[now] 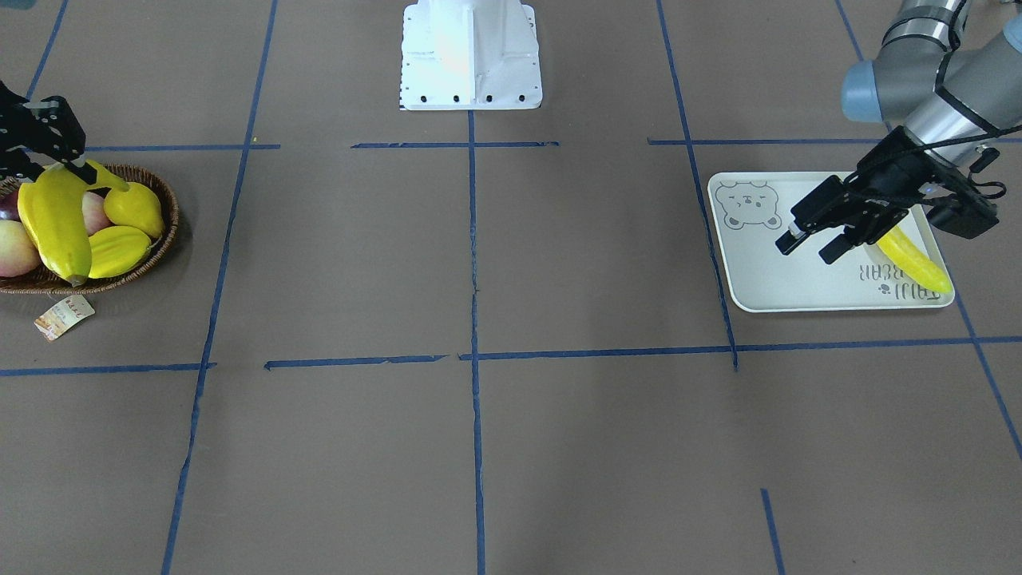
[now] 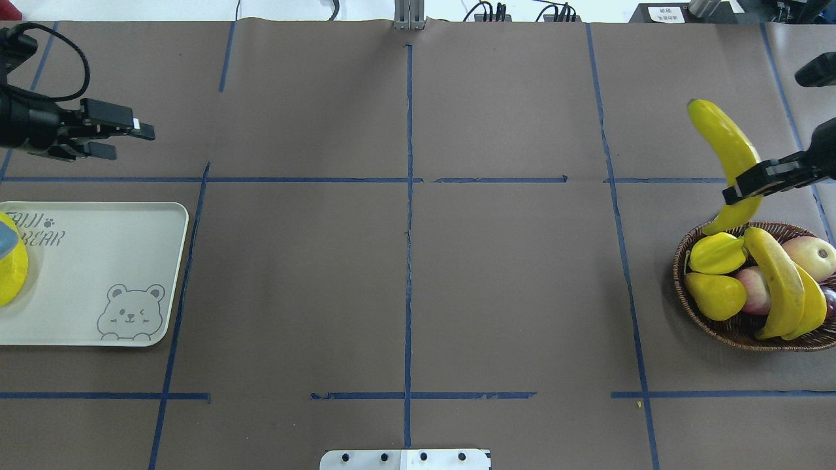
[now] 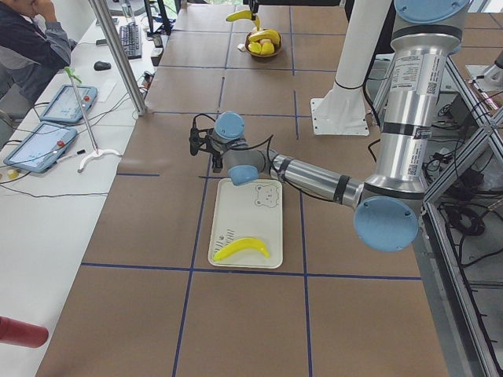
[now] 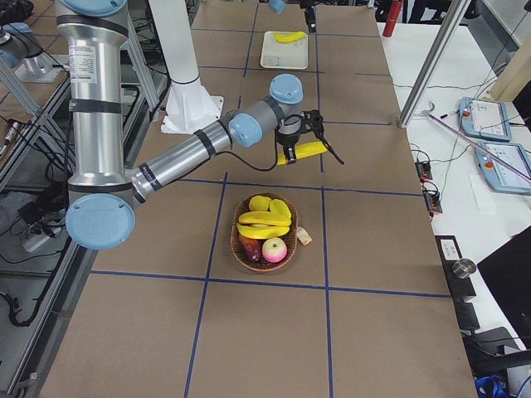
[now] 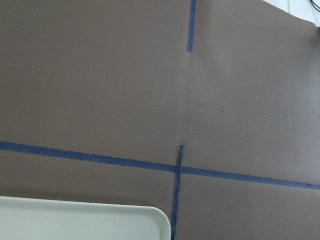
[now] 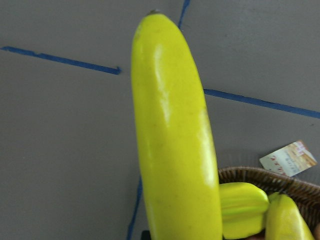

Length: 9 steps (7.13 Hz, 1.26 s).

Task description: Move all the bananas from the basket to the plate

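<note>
Front view, right tool: my right tool (image 1: 76, 170) is at 9 o'clock. It pinches the held banana (image 1: 56, 228) up over the basket (image 1: 156, 251).
Front view, left tool: my left tool (image 1: 808, 243) is at 3 o'clock. Its fingers are wide apart with nothing in them. It shows in front of the plate (image 1: 758, 279).
Front view, plate: the plate banana (image 1: 918, 265) lies flat at the plate's 4 o'clock corner.
Top view, basket: two more bananas (image 2: 780, 287) lie side by side in it, next to other fruit. The held banana points to 11 o'clock, and its low end is just over the rim.
Left side view: the plate banana lies at the end away from the bear face.
Right side view: the held banana is at 1 o'clock from the basket.
Left wrist view: I see the bench (image 5: 100, 75), blue tape (image 5: 100, 159) and one plate corner at 7 o'clock.
Right wrist view: the held banana fills the middle. The basket rim and its paper tag (image 6: 287, 157) are at 4 o'clock.
</note>
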Tool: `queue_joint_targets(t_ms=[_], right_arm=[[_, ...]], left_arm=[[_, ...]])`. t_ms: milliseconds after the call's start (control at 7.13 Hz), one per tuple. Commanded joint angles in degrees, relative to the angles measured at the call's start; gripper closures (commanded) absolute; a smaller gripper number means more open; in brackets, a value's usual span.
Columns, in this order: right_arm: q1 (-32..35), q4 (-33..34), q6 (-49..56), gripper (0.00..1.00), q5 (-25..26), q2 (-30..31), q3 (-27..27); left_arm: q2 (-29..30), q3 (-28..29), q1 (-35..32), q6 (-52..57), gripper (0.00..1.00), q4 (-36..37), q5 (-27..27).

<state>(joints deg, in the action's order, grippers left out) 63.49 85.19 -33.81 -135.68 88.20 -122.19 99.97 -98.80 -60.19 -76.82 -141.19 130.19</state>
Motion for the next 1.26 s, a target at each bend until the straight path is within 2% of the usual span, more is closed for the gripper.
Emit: queue_joint_targets(t_ms=[0,421,701,982,1122], right_arm=[[-6.16,-0.29,-13.69,1.0,0.41,-8.62,0.2],[-13.37,-0.2,-24.35,1.0,8.04,-16.02,0.73],[-16.63,-0.2,-28.21,1.0,10.33,-19.8,1.34],[-21.89,-0.38,-33.14,1.0,17.17,-23.59,2.05],[-24.7,-7.25,-36.73,1.0,20.68,-23.51,3.18]], left_arm=[[7.05,0.01,4.18,-9.63,0.0,0.03,-0.2],[13.74,0.44,5.77,-18.95,0.0,0.03,-0.64],[16.65,0.1,10.33,-20.98,0.0,0.3,-5.71],[18.67,0.27,13.06,-22.32,0.0,0.82,-9.49],[18.86,0.27,14.21,-22.32,0.0,0.82,-11.43]])
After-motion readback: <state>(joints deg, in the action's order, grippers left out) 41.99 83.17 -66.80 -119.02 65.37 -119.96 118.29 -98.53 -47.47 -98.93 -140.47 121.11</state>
